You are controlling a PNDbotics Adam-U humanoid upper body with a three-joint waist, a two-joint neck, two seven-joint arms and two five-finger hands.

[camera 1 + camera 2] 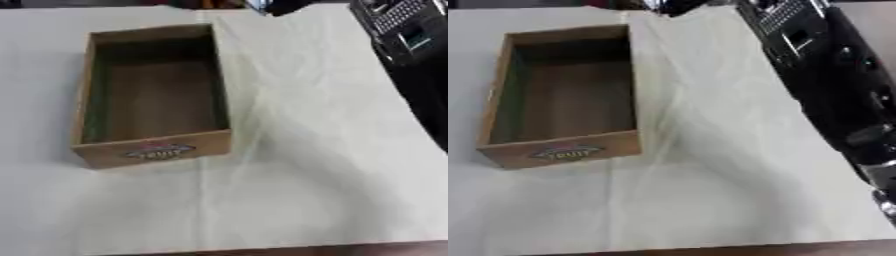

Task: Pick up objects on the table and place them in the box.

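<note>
The tabletop (pixel 332 165) is covered with a pale, whitish cloth that shows soft folds, and it fills almost the whole frame. A thin dark brown strip of its edge is seen along the bottom of the frame.

The robot's black right arm (pixel 833 85) comes in from the upper right of the frame and runs down along the right side in the right eye view. It has a panel with small light marks near the top and silver parts lower down. Its hand shows only in part at the top edge of both views, so I cannot tell how its fingers are set. The left hand is in neither view.

The open rectangular brown cardboard box (pixel 151 150) stands on the tabletop in the upper left part of the frame, with its long side running away from the camera. Inside it only the bare brown bottom and the walls show, the left inner wall looking greenish. On its near outer wall there is a small oval label (pixel 158 152) with red and light colours; its words are too blurred to read.

No loose things for picking show on the cloth.

At the top middle of the frame there is a small dark shape with a shiny part (pixel 262 7), which is part of the right hand.
</note>
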